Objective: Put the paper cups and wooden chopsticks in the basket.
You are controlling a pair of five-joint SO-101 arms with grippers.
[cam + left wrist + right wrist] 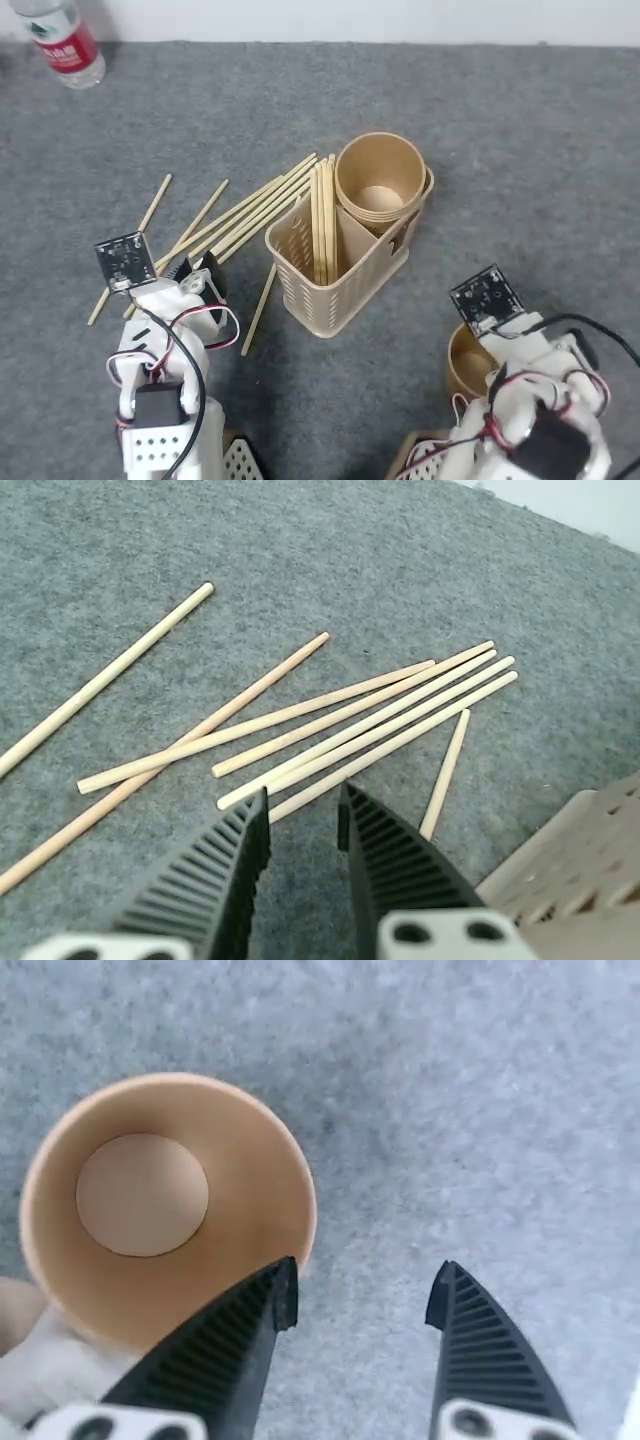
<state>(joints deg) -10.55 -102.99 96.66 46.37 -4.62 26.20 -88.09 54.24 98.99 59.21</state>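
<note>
In the basket (330, 290): stacked cups (380, 175) and some chopsticks (323, 215). Loose sticks (235, 215) lie at its 9 to 10 o'clock, with the left gripper (300, 810) over their near ends, slightly parted and empty. Lone cup (468, 362) at 4 o'clock, with the right gripper (365, 1280) partly open, one finger at its rim.

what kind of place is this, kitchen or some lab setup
Probably a robot test bench, not a kitchen: a grey felt-like table cover, two wired robot arms, and staged props, loose chopsticks beside a basket.
</note>
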